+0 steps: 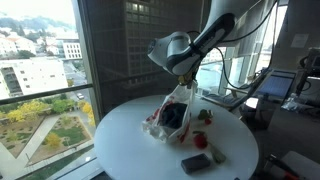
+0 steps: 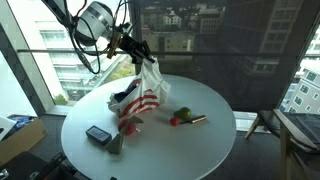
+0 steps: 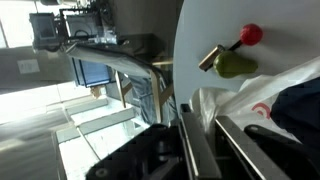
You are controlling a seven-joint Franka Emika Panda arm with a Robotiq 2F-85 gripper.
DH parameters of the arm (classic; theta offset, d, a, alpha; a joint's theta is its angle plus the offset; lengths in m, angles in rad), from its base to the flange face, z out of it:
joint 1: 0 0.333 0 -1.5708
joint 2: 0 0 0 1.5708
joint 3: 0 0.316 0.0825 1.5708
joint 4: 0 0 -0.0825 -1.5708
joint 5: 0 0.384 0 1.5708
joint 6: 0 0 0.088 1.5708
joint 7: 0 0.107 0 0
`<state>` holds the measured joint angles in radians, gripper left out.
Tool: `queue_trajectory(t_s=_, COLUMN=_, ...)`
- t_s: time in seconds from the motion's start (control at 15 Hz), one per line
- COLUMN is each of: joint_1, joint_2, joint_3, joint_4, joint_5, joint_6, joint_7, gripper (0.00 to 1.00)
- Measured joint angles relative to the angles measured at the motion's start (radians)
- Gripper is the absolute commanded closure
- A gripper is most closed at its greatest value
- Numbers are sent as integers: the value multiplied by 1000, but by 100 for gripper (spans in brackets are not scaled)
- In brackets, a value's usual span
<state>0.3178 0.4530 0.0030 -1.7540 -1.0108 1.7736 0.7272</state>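
Note:
A white plastic bag (image 1: 170,113) with red print stands on the round white table (image 1: 120,135), with something dark inside it. My gripper (image 1: 183,78) holds the bag's top edge from above, so the plastic hangs stretched below it. Seen from the opposite side, the gripper (image 2: 140,55) pinches the bag (image 2: 140,97) in the same way. In the wrist view the bag (image 3: 232,105) runs between the two fingers (image 3: 197,150), and the gripper (image 3: 222,150) is shut on it.
A green toy fruit and a separate red ball with a brown piece (image 2: 198,120) lie beside the bag. A black flat box (image 1: 195,162) and a small green object (image 1: 217,156) lie near the table edge. Large windows surround the table.

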Motion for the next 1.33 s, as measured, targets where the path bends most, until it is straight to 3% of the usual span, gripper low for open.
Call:
queue_trajectory(t_s=0.13, joint_1=-40, joint_2=-14, joint_3=12, joint_4=-10, joint_5=69, joint_6=-17, joint_7=0, gripper=57)
queue_trajectory(t_s=0.67, joint_1=-84, joint_2=-134, joint_3=48, joint_4=-76, joint_5=143, joint_6=37, joint_7=78, gripper=0)
queue_trajectory(t_s=1.07, joint_1=-95, joint_2=-280, joint_3=101, joint_4=-203, joint_5=264, joint_6=277, joint_7=-56, gripper=0)
queue_trajectory(t_s=1.33, joint_1=-122, joint_2=-272, joint_3=101, joint_4=-261, joint_5=384, joint_6=482, joint_7=-212, gripper=0)
